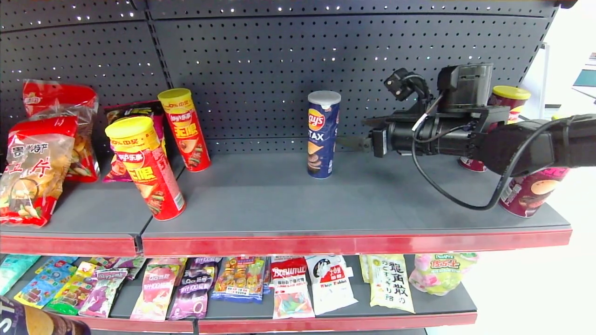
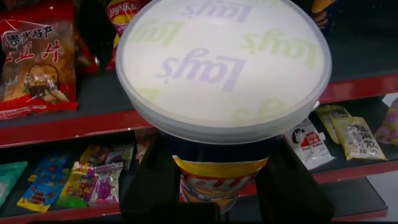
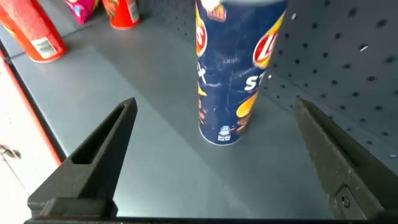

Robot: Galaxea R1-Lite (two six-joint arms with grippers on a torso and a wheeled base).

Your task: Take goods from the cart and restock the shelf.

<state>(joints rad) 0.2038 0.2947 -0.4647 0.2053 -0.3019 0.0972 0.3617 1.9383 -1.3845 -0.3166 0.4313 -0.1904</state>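
Note:
A blue chips can [image 1: 323,134] with a white lid stands upright at the middle of the upper shelf [image 1: 354,242]. My right gripper [image 1: 350,141] is level with it, just to its right, open and apart from it. In the right wrist view the blue can [image 3: 236,74] stands a little beyond the open right gripper [image 3: 211,155], whose fingers [image 3: 93,168] are spread wide and hold nothing. My left gripper [image 2: 221,186] is shut on a second blue chips can [image 2: 224,68], held low in front of the shelves, lid toward the camera. That can [image 1: 32,321] shows at the head view's bottom left corner.
Two red cans with yellow lids [image 1: 149,167] [image 1: 184,128] and red snack bags [image 1: 42,153] fill the shelf's left. Dark red cans [image 1: 531,190] stand at the right end, behind my right arm. Several snack packets [image 1: 288,284] lie on the lower shelf. Bare shelf lies between the blue and red cans.

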